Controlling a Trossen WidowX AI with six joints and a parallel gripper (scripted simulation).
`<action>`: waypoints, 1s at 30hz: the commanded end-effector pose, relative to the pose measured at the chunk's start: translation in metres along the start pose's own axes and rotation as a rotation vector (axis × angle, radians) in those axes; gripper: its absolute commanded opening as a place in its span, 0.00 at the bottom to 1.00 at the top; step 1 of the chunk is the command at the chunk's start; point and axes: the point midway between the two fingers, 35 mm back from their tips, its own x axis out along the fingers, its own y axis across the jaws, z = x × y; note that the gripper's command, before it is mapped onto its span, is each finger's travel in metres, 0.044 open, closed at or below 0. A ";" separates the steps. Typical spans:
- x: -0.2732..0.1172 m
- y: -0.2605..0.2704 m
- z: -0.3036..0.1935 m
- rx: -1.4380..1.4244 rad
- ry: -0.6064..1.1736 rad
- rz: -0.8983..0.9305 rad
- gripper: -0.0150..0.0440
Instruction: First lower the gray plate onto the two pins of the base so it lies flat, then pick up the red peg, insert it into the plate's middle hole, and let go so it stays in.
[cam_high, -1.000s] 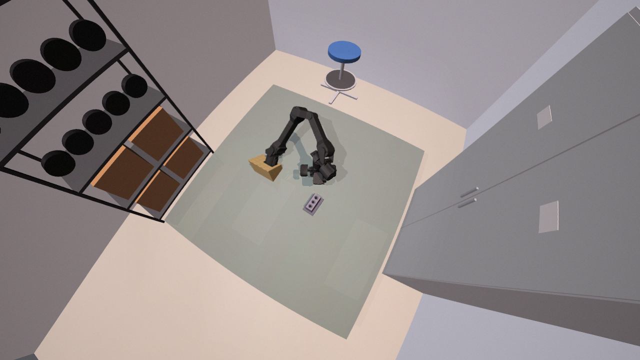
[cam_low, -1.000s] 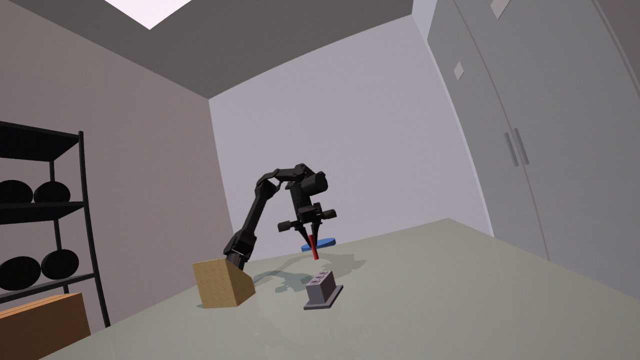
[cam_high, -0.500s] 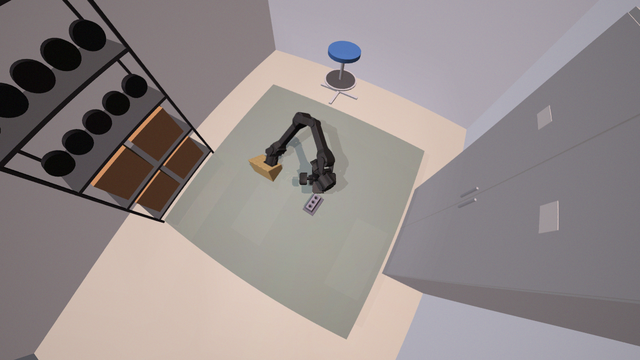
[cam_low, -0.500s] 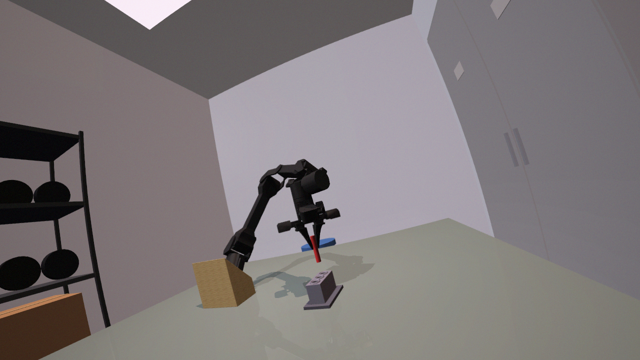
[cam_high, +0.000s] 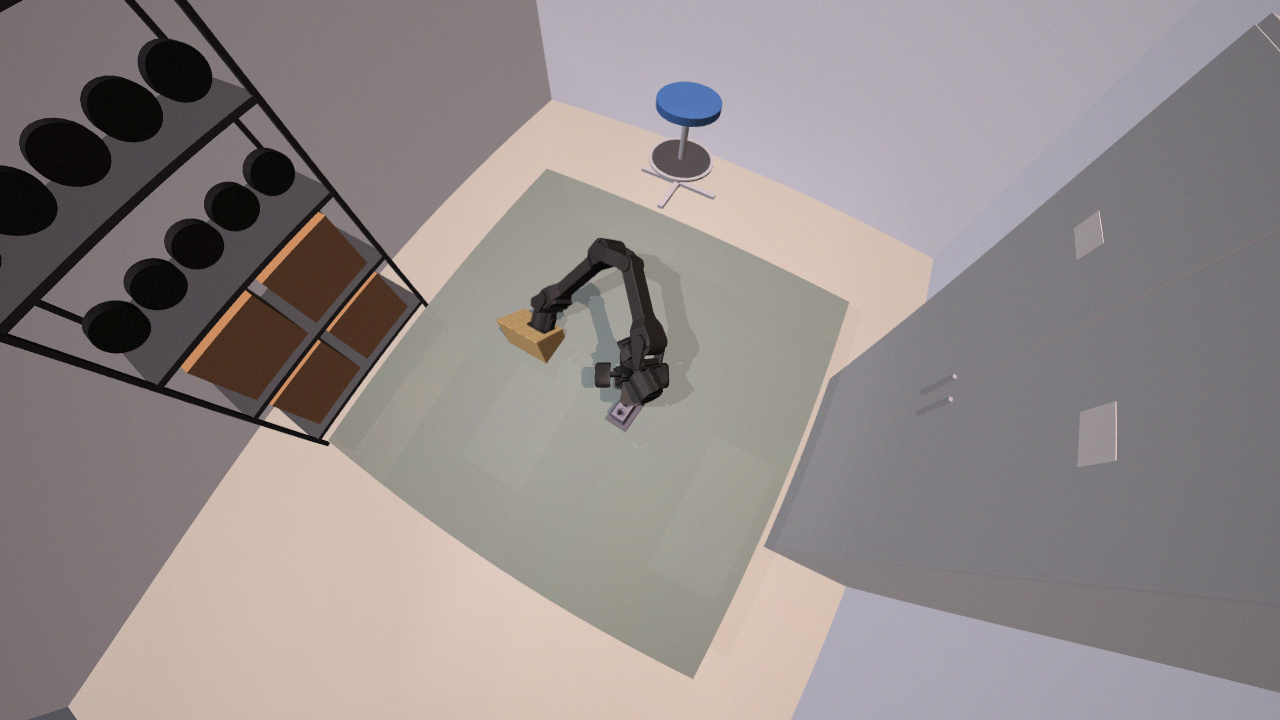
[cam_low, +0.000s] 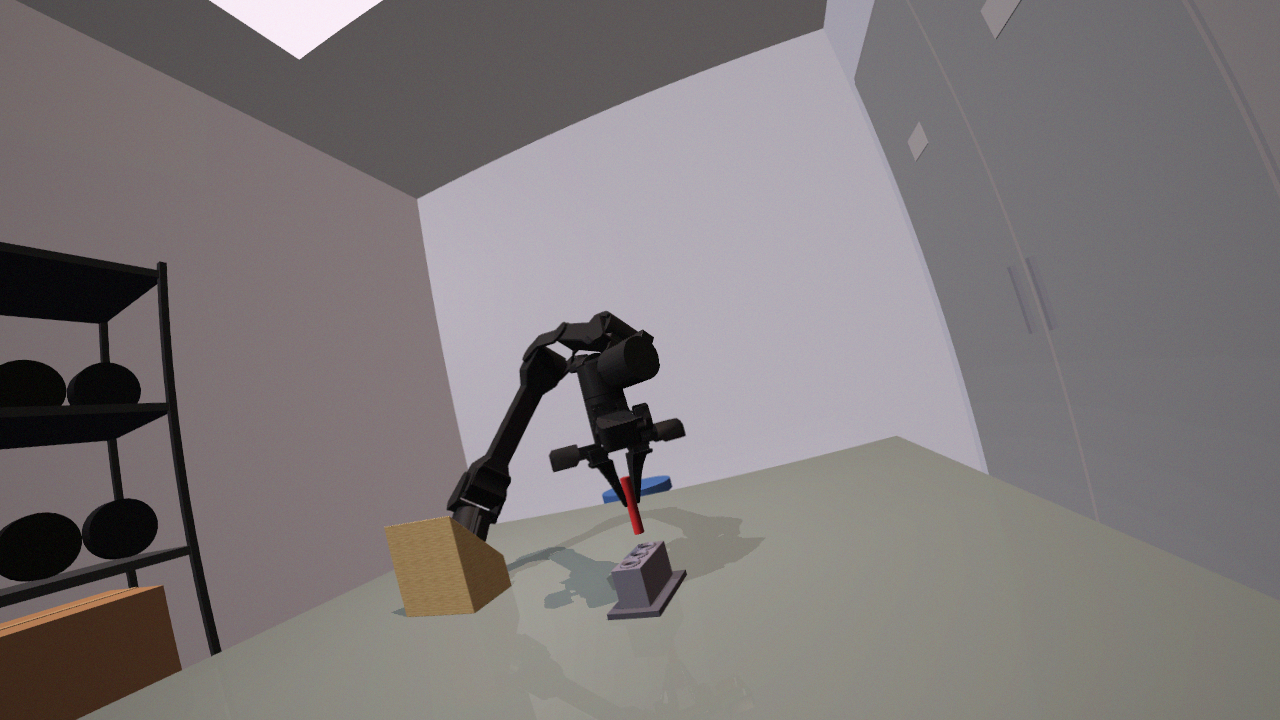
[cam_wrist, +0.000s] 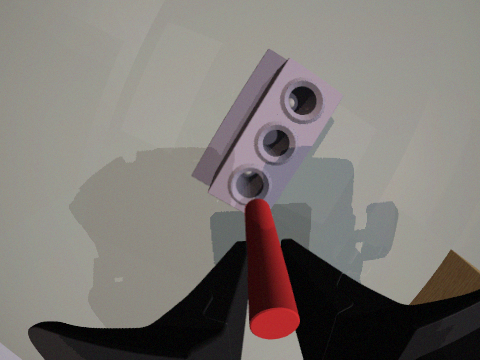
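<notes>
My gripper (cam_low: 631, 499) (cam_wrist: 263, 250) is shut on the red peg (cam_low: 637, 522) (cam_wrist: 267, 272) and holds it slightly tilted in the exterior view. The peg's lower end is above the plate, and in the wrist view it overlaps the plate's near end beside the nearest end hole. The gray plate (cam_low: 637, 586) (cam_wrist: 245, 150) is a block with three holes in a row; it sits flat on the flanged base (cam_low: 637, 615) (cam_wrist: 234, 122) (cam_high: 623, 427). The middle hole (cam_wrist: 276, 143) is empty. Small pale spots show inside both end holes. The arm hides the fingertips and peg in the top view.
The arm stands on a wooden block (cam_high: 528, 336) (cam_low: 429, 568) to the left in the exterior view. A blue stool (cam_high: 688, 100) stands beyond the green-gray surface (cam_high: 572, 501). A black shelf rack is at the left and a gray cabinet (cam_high: 1002, 340) at the right.
</notes>
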 end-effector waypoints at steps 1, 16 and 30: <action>0.002 -0.005 0.013 -0.002 0.005 -0.003 0.25; 0.004 -0.012 0.033 -0.002 0.010 0.000 0.25; 0.004 -0.014 0.033 -0.002 0.010 -0.001 0.25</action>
